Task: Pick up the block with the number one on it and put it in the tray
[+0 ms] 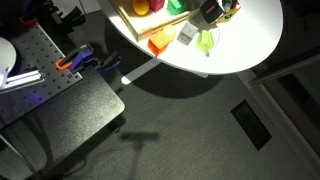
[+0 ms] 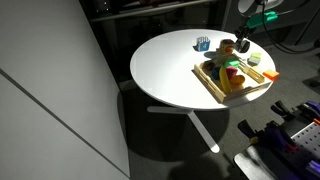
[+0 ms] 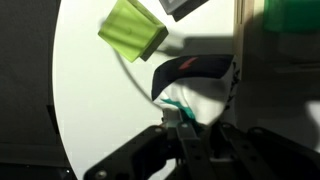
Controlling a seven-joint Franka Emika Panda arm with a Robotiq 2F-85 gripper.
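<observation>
My claw (image 2: 240,46) hangs by the far end of the tray (image 2: 207,86); it is closed on something, but I cannot tell what. The tray holds yellow, red and green pieces. The block with the number one (image 2: 203,43) is in view, as is the white table (image 2: 160,70).

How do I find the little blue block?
Look at the round white table and find the wooden tray full of bright toys near its edge. Beyond the tray's far corner, a small blue block stands alone on the bare white top. It sits apart from the others and is blue, not green or orange.
</observation>
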